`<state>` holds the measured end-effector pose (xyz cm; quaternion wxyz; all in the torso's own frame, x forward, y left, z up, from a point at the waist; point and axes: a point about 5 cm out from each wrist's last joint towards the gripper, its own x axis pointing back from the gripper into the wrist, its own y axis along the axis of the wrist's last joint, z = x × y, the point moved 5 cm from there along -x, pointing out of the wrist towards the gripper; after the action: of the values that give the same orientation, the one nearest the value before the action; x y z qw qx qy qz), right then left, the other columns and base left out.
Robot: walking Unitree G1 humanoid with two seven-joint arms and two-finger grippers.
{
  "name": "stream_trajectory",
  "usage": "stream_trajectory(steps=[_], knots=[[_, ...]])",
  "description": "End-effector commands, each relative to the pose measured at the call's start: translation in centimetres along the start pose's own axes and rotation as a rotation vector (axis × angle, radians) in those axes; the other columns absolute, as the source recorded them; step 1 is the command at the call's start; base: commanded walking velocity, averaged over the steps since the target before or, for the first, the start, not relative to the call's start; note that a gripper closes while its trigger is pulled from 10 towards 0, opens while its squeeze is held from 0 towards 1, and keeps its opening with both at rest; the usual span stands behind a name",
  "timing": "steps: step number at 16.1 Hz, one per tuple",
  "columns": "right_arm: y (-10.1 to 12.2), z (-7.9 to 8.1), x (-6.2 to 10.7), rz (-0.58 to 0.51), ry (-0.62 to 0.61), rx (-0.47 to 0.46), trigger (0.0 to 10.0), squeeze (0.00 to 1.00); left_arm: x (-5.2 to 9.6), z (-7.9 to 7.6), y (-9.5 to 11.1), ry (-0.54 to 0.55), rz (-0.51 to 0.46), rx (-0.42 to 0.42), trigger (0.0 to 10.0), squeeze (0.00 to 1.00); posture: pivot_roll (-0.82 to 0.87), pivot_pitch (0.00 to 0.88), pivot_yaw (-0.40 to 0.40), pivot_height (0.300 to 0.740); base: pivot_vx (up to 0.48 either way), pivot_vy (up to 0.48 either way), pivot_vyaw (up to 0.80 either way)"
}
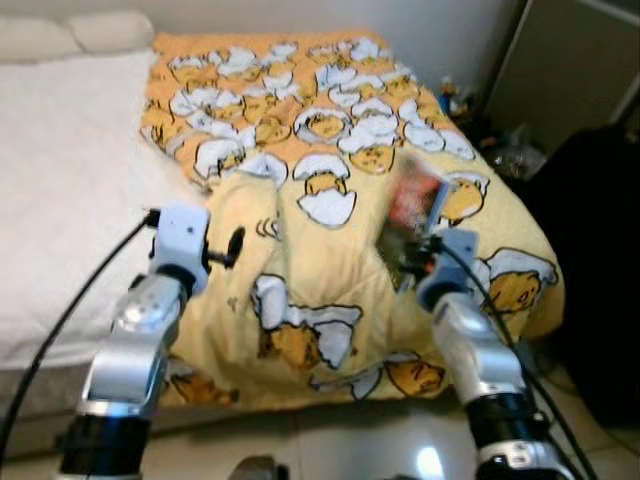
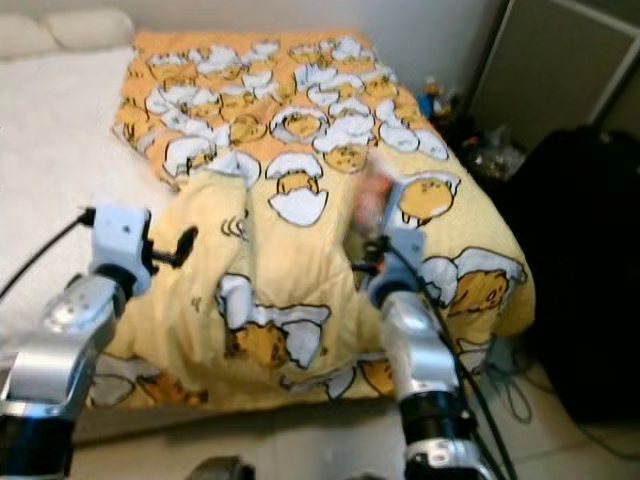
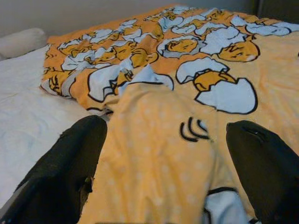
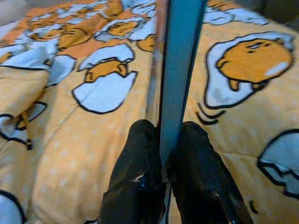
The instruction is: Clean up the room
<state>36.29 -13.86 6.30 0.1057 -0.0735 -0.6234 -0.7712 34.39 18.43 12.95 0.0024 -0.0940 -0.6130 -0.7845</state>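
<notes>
A yellow duvet point(image 1: 300, 130) printed with egg characters lies rumpled over the right half of the bed. My right gripper point(image 4: 164, 140) is shut on the lower edge of a thin book point(image 4: 180, 60), which stands upright above the duvet. In the left eye view the book point(image 1: 415, 205) shows a reddish cover, blurred. Near the duvet's folded left edge, my left gripper point(image 3: 166, 154) is held open just above the fabric, with nothing between its fingers point(image 3: 70, 163).
A bare white sheet point(image 1: 60, 170) covers the bed's left half, with pillows point(image 1: 70, 35) at the head. A large dark object point(image 1: 590, 250) stands right of the bed. Small clutter point(image 1: 500, 140) lies on the floor by a cabinet door point(image 1: 570, 70).
</notes>
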Motion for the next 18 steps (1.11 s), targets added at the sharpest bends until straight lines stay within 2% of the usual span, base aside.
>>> stream_trajectory(steps=[1, 18], knots=[[1.35, 1.02, -0.12, -0.055, 0.030, -0.003, 10.0, 0.00, 0.11, 0.61, 0.25, 0.017, -0.004, -0.017, 10.0, 0.06, 0.08, 0.000, -0.004, 0.740, 0.000, 0.371, 0.00], [0.96, 0.96, -0.07, -0.047, 0.032, -0.001, 10.0, 0.00, 0.10, 0.54, 0.35, 0.016, -0.006, -0.020, 10.0, 0.06, 0.08, 0.000, -0.004, 0.740, 0.000, 0.380, 0.00]])
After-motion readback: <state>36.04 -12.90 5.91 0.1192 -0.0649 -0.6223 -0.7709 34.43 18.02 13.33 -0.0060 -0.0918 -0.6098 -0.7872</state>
